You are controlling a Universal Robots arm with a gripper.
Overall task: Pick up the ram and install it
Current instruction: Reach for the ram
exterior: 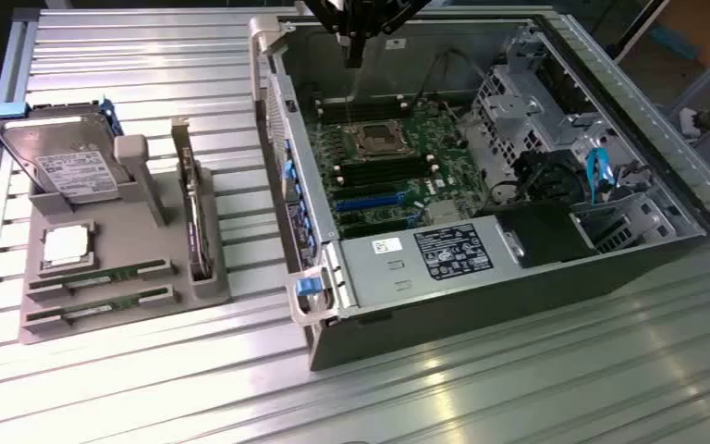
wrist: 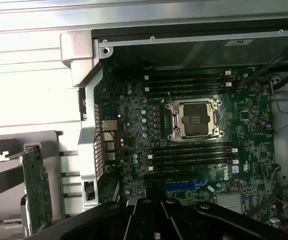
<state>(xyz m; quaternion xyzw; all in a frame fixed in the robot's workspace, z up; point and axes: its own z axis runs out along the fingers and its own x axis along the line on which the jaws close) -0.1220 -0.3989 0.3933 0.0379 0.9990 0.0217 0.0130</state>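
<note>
Ram (exterior: 93, 277) is lying as two green sticks, flat in the front slots of the gray holder (exterior: 207, 294), at about eight o'clock in the exterior view and well apart from the claw. The gripper (exterior: 352, 57) is hanging clenched, gripping nothing, at twelve o'clock over the open computer case (exterior: 368, 277), above the motherboard (exterior: 386, 185) and its bare processor socket (wrist: 194, 120).
</note>
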